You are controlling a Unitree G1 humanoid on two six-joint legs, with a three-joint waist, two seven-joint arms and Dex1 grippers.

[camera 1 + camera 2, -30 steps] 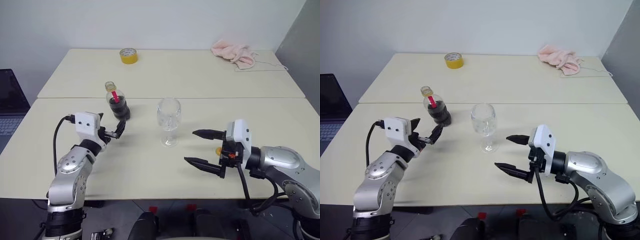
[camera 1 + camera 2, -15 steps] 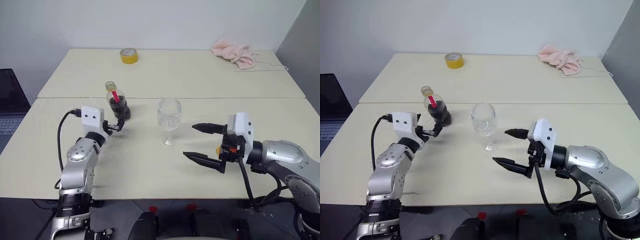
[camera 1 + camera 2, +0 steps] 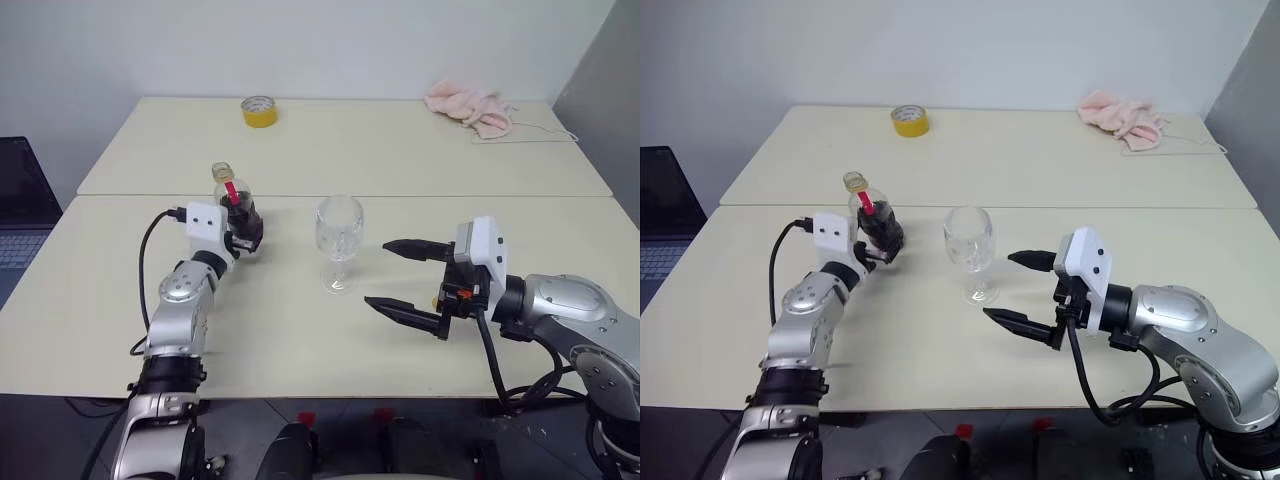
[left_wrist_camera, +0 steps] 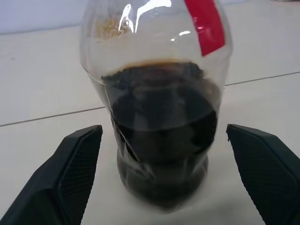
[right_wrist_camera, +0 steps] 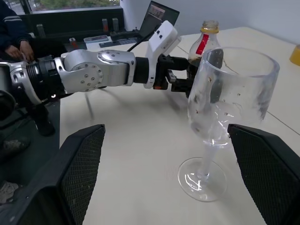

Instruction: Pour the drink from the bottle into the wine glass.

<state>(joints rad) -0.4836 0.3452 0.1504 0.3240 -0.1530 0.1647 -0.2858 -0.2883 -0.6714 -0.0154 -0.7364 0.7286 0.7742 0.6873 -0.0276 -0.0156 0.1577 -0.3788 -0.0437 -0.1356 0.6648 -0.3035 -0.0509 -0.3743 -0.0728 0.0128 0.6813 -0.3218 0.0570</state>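
Note:
The bottle [image 3: 235, 203] stands upright on the near table, uncapped, with a yellowish ring round the neck and a red label strip down its side. The drink [image 4: 161, 140], almost black, fills its lower half. My left gripper [image 3: 244, 236] is open, level with the bottle's base, one finger [image 4: 70, 173] on each side with a gap to the plastic. To the right of the bottle stands the empty wine glass [image 3: 338, 235], upright. My right gripper [image 3: 380, 274] hovers open just right of the glass, apart from it, nothing between its fingers [image 5: 262, 173].
A yellow tape roll [image 3: 257, 111] and a pink cloth [image 3: 465, 107] lie on the far table, past the seam [image 3: 400, 196] between the two tables. A laptop [image 3: 20, 210] sits off the left edge. A person's arm [image 5: 11, 28] shows in the right wrist view.
My left gripper has moved forward to the bottle and now straddles its base. The right gripper has stayed beside the glass. Bottle and glass have not moved.

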